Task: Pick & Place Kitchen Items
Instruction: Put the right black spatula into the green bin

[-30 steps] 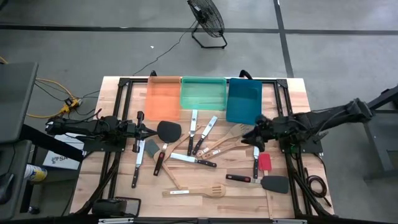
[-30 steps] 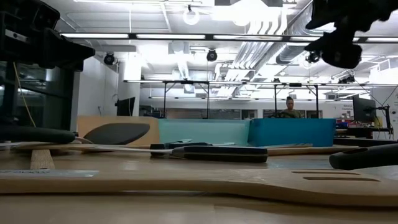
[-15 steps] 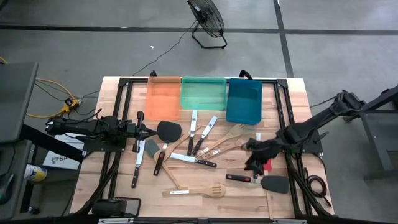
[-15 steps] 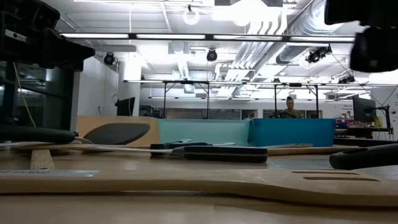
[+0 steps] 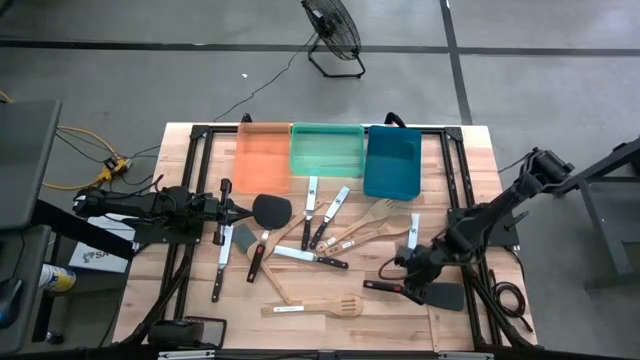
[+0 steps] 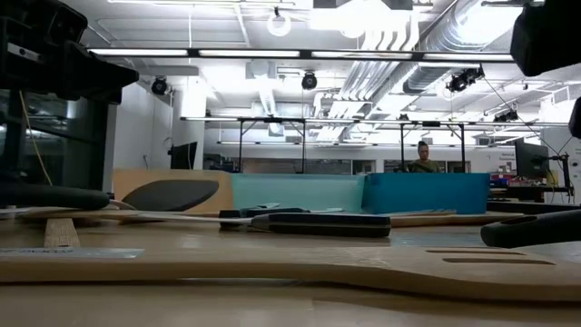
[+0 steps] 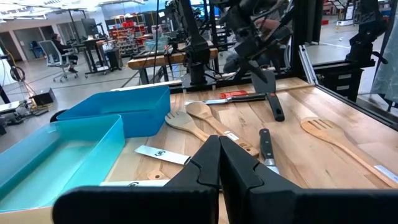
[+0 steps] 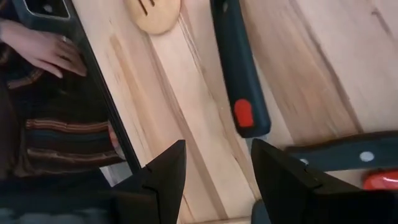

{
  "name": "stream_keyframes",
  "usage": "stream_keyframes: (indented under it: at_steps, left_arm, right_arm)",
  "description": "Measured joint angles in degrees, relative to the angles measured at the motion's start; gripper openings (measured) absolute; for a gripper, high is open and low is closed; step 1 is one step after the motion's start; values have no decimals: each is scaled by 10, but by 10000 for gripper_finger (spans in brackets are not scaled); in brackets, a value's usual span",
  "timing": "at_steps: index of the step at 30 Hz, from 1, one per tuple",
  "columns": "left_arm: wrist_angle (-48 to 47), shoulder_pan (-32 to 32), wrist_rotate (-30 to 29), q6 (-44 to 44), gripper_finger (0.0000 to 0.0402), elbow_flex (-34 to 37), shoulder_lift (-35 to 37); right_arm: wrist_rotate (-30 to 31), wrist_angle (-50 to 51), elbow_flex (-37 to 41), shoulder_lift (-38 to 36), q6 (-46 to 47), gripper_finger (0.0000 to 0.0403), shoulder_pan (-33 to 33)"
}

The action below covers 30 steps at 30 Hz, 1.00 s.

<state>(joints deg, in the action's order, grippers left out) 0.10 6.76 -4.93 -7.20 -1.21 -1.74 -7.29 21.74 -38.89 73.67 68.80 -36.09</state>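
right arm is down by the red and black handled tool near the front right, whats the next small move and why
Probably ease the right gripper down and across to straddle the black handle with the red spot, then close. Its jaws stand open with nothing between them, and in the right wrist view the handle lies just off their gap on the bare wooden table. The left gripper waits shut at the left side.

arms (image 5: pixel 500 208): black, jointed | fingers (image 8: pixel 163 174): dark, angular, matte

Bright overhead ceiling lights (image 6: pixel 277 23), soft shadows; near wooden turner (image 6: pixel 272 263) blurred.
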Motion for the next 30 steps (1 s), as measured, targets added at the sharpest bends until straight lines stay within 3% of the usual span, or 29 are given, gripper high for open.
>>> stream_keyframes:
  at_steps: [4,11,19,30]
  left_arm:
    - [0,0,0,0,0,0,0]
    - [0,0,0,0,0,0,0]
    - [0,0,0,0,0,0,0]
    - [0,0,0,0,0,0,0]
  right_arm:
    - [1,84,-66,38,-17,158,-15]
    - [52,198,-166,112,-79,117,-31]
    - [38,218,-171,160,-100,100,-31]
    - [47,217,-171,162,-136,99,-24]
